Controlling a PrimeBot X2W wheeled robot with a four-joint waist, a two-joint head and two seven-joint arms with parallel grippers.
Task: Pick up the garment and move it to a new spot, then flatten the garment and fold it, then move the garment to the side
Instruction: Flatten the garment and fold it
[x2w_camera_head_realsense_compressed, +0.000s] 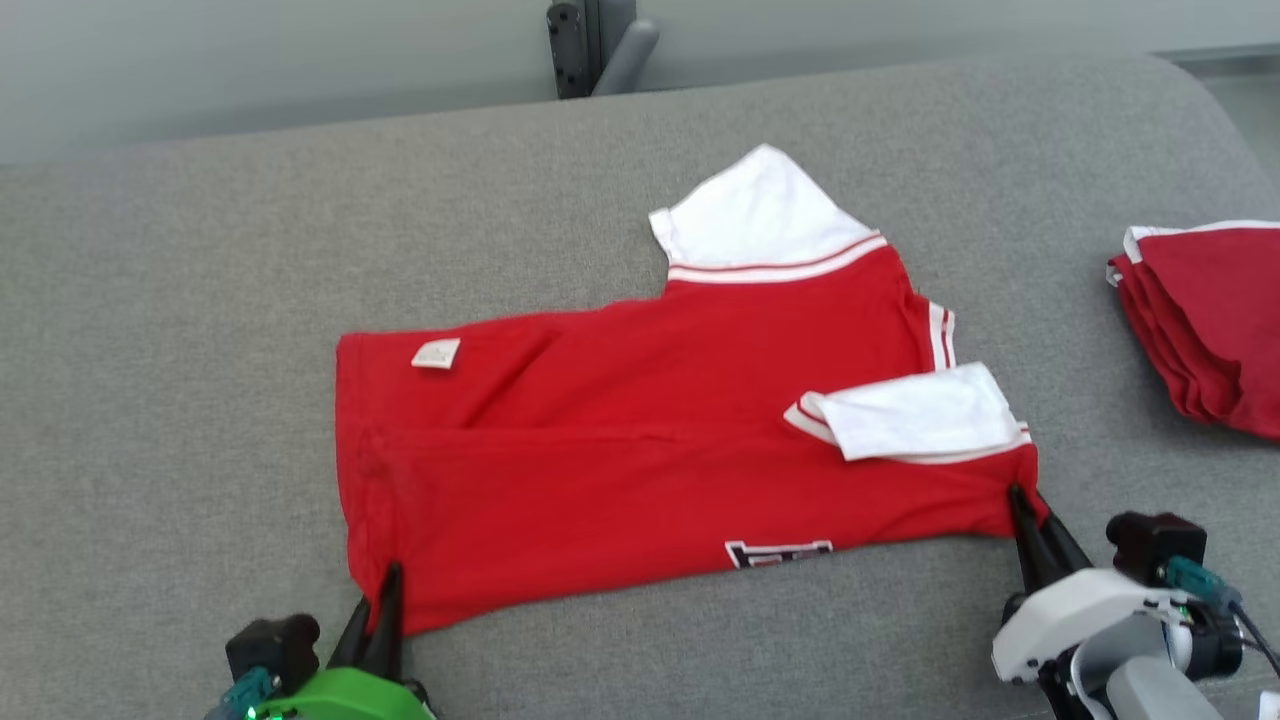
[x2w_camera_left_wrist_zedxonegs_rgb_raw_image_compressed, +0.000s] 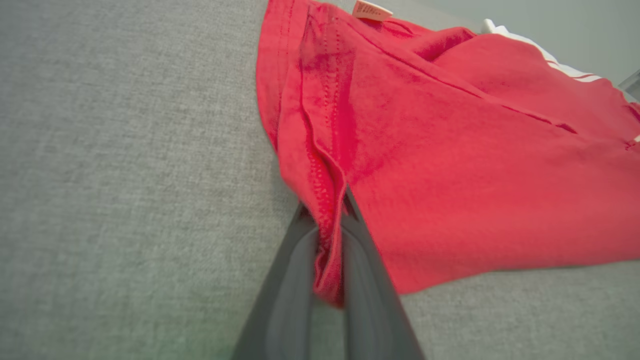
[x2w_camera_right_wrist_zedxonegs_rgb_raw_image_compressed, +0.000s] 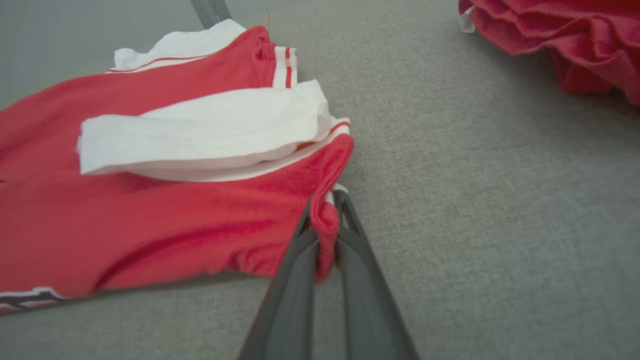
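My left gripper (x2w_camera_head_realsense_compressed: 389, 578) pinches the near left hem corner of the red shirt (x2w_camera_head_realsense_compressed: 620, 460), which lies folded over on the grey cushion (x2w_camera_head_realsense_compressed: 200, 300). My right gripper (x2w_camera_head_realsense_compressed: 1017, 493) pinches its near right corner beneath the white sleeve (x2w_camera_head_realsense_compressed: 920, 412). A pile of folded red garments (x2w_camera_head_realsense_compressed: 1205, 320) sits well apart, farther right.

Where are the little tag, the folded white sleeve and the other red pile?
tag (x2w_camera_head_realsense_compressed: 436, 353), head view, its middle.
white sleeve (x2w_camera_head_realsense_compressed: 915, 412), head view, its flat top.
red pile (x2w_camera_head_realsense_compressed: 1215, 320), head view, top layer.

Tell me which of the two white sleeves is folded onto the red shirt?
The near sleeve, beside the right pincer, lies folded over the red shirt; the far sleeve sticks out onto the grey cushion.
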